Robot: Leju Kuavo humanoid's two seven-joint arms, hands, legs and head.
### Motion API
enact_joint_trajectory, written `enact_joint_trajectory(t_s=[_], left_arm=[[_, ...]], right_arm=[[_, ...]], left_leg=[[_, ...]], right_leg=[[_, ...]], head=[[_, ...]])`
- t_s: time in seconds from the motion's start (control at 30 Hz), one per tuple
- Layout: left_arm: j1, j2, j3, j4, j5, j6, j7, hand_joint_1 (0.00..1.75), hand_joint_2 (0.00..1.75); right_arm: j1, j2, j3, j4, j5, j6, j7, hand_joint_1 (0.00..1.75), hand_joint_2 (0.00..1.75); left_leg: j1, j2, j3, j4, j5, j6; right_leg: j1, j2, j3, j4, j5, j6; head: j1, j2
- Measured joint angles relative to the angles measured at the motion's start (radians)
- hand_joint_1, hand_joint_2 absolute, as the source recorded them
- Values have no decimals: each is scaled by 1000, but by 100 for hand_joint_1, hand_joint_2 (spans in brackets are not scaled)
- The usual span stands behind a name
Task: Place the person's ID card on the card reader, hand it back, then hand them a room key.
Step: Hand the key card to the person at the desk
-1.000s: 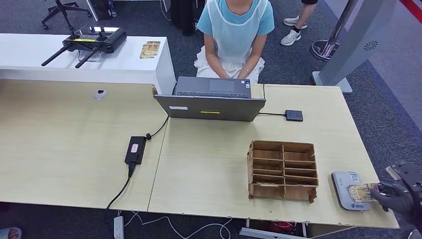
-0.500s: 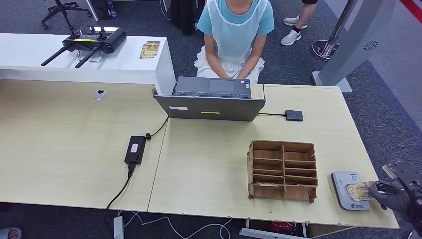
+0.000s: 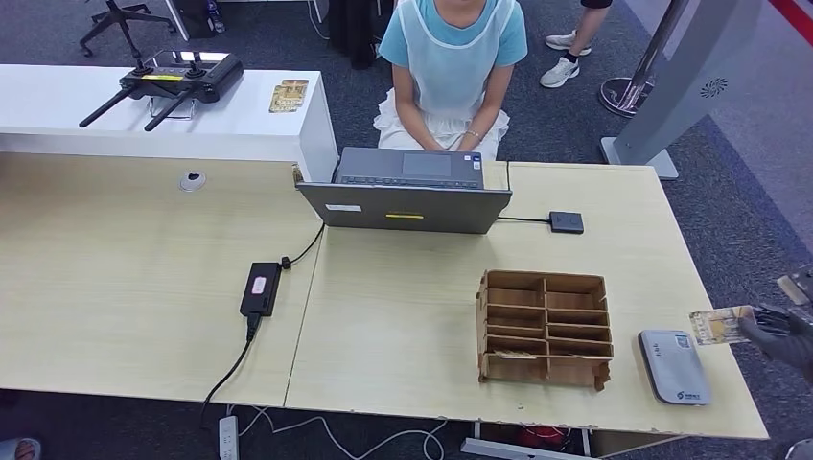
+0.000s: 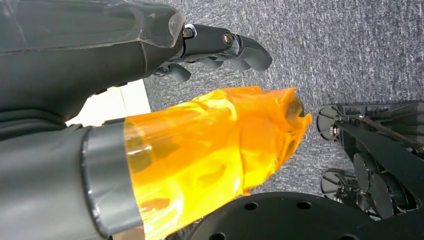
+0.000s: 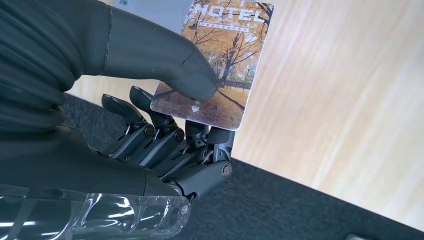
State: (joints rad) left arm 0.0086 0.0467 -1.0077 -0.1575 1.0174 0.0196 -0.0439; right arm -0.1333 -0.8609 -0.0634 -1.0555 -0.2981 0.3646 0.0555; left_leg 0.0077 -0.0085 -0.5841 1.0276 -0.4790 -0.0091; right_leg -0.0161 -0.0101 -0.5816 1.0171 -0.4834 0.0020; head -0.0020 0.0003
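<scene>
Our right hand (image 3: pixel 781 335) pinches the card (image 3: pixel 719 325) by its edge at three o'clock; thin, stiff, slick, so we judge a firm hold is needed.

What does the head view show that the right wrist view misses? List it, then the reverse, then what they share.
Head view alone: the whole card reader lying on the desk, the wooden organizer, the laptop and a seated person behind it.
Right wrist view alone: the card's face, an autumn tree picture with HOTEL lettering, and the thumb pressing it against the fingers.
Both: the right robot hand holding the card over the desk's edge, off the reader.
</scene>
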Motion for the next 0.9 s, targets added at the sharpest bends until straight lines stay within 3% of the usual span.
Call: enact_joint_trajectory(t_s=[0.27,0.43,0.7,0.9], left_arm=[[0,0,-1,0,10,-1,0,0,0],[0,0,-1,0,13,-2,-3,0,0],[-10,-2,-7,0,12,-8,-4,0,0],[-22,-6,-19,0,5,-10,-5,0,0]], right_arm=[[-48,-45,-6,-52,-20,4,-3,175,175],[-129,-55,16,-106,18,12,-16,175,175],[-321,-52,143,-161,146,-14,-50,175,175],[-493,-18,274,-171,286,-81,-84,175,175]], left_leg=[[0,0,0,0,0,0],[0,2,0,0,0,0],[0,3,0,0,0,0],[0,3,0,0,0,0]], right_leg=[[0,1,0,0,0,0],[0,2,0,0,0,0],[0,2,0,1,0,0],[0,2,0,2,0,0]], head=[[0,0],[0,0],[0,0],[0,0]])
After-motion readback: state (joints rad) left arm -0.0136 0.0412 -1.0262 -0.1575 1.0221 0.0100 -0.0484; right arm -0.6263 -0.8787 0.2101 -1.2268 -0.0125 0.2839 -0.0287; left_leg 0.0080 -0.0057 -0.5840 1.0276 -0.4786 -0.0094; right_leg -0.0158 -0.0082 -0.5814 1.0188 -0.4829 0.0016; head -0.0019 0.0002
